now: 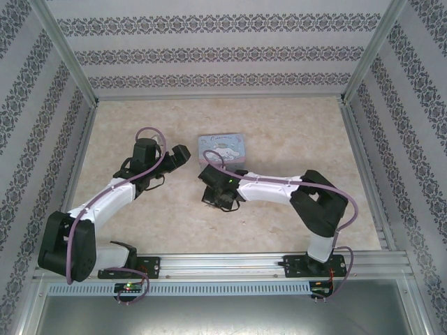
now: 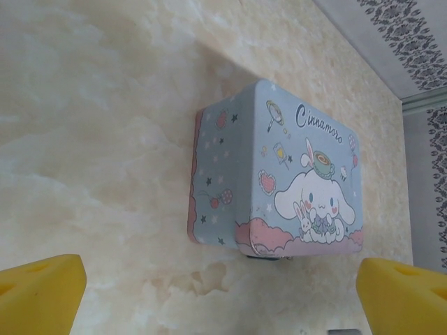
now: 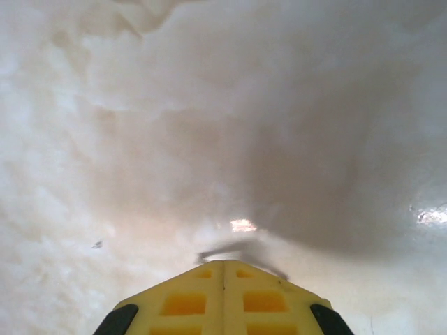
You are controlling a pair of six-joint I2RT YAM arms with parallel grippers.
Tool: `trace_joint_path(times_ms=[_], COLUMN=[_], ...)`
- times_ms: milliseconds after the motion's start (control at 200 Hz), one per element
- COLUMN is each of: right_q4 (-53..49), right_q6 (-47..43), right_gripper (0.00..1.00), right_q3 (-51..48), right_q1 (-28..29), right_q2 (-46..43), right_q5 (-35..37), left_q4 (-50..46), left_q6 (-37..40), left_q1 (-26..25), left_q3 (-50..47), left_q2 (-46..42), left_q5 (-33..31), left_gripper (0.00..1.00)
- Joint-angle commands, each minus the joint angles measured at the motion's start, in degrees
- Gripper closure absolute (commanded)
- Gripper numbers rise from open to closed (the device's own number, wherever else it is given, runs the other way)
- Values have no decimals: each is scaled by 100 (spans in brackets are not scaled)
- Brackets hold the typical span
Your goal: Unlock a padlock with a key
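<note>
Only a small dark edge of the padlock point(image 2: 267, 257) peeks out from under the near rim of the light-blue cartoon tin point(image 2: 279, 174). My left gripper point(image 2: 223, 300) hangs open just left of the tin point(image 1: 222, 148), its yellow fingers point(image 2: 42, 293) wide apart with nothing between them. My right gripper point(image 3: 225, 262) points down at the tabletop in front of the tin, pads pressed together. A thin, blurred, dark sliver, the key point(image 3: 216, 251), lies across the very tips and appears pinched there. In the top view the right gripper point(image 1: 211, 198) sits low over the table.
The marble-patterned tabletop point(image 1: 293, 132) is fenced by metal rails and patterned walls on three sides. The two arms nearly meet in the middle of the table, with the tin just behind them.
</note>
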Motion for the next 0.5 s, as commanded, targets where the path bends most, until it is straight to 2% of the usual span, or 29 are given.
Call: trace_joint_path(times_ms=[0,345,495], right_q4=[129,228,172], right_q6=[-218,-357,-282], right_gripper=[100,100,100], right_q3=[-212,-430,-454], right_q1=[-113,-380,-385], right_q2=[-401,-728,-500], right_q5=[230,129,53], left_q4=[124,260,246], left_q6=[-257,-459,-470], left_q1=[26,-191,-254], left_q3=[71,165,216], left_q2=[126,453,460], left_q5=[258,464,451], left_gripper=[0,0,0])
